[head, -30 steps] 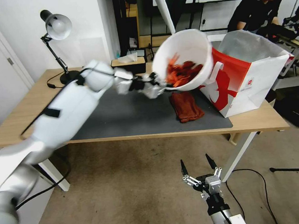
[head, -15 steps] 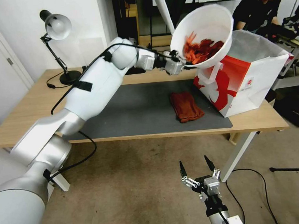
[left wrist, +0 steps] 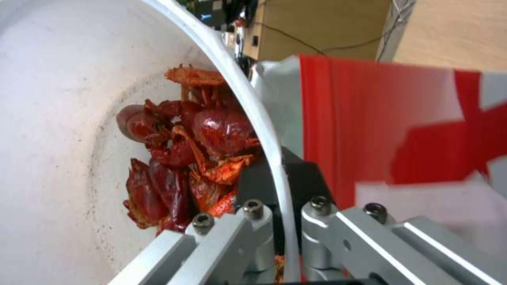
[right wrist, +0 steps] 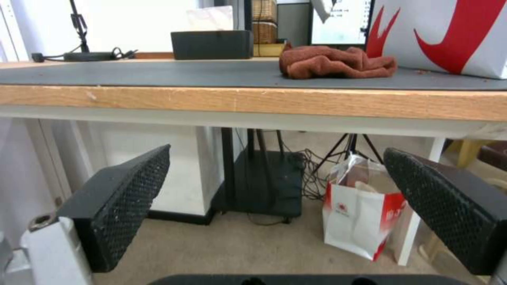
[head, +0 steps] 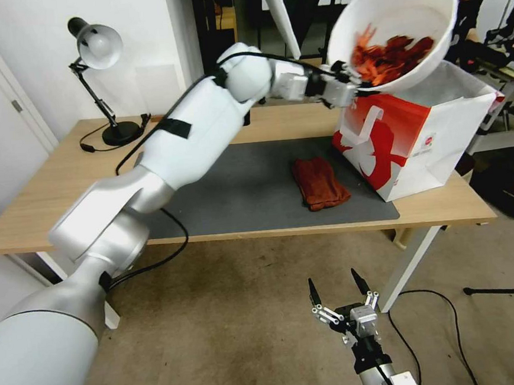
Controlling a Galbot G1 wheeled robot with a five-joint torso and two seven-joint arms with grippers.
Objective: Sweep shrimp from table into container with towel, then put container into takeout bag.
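Head view: the left gripper (head: 352,87) clamps the rim of the bowl (head: 396,3), tilted with the shrimp (head: 392,57) inside, above the bag (head: 419,138); sweeping looks done, bagging remains. The towel (head: 320,183) lies beside the bag.

Left wrist view: 2 fingers (left wrist: 253,233) pinch the rim (bag mouth close below).

Right wrist view: the right gripper (right wrist: 280,209) hangs spread below the table (right wrist: 264,103).

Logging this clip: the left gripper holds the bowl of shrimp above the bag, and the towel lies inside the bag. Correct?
Not quite. The towel lies on the grey mat, beside the bag, as the head view shows. The left gripper does hold the bowl of shrimp above the bag.
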